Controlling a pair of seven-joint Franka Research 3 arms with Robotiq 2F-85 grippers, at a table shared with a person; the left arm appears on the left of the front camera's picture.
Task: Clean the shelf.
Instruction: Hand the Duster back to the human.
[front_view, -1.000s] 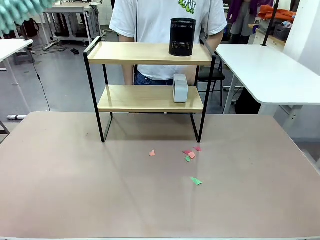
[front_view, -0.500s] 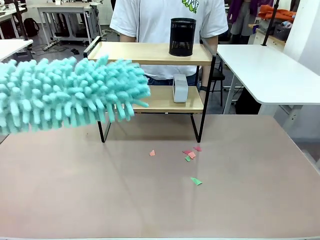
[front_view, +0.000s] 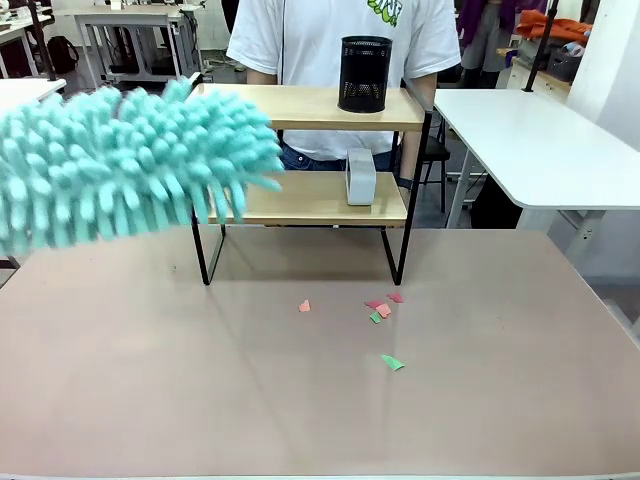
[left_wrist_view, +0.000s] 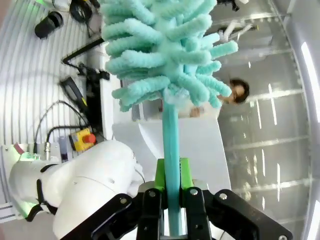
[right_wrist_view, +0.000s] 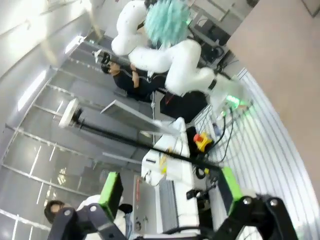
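Five or six little paper bits (front_view: 383, 310), pink, orange and green, lie on the brown table (front_view: 150, 380) just in front of the shelf (front_view: 300, 198). The shelf is our landmark: it stands at the far middle of the table, with two wood boards in a thin black frame. A big fluffy teal duster (front_view: 130, 170) hangs in front of the shelf's left end and hides that end of both boards. In the left wrist view, the left gripper (left_wrist_view: 170, 200) squeezes the duster's thin teal stick between its green pads (left_wrist_view: 160, 172), so its fingers are closed tight on it. In the right wrist view, the right gripper (right_wrist_view: 167, 197) has its fingers spread wide, with nothing between them. On the top board, toward the right end, stands a black mesh cup (front_view: 365, 74). On the low board, also toward the right, stands a small grey box (front_view: 360, 176). Behind the shelf stands a person in a white shirt (front_view: 340, 40). To dust well, I think the fluff should brush softly along each board, left to right, and slow down near the cup and box so they do not tip over.
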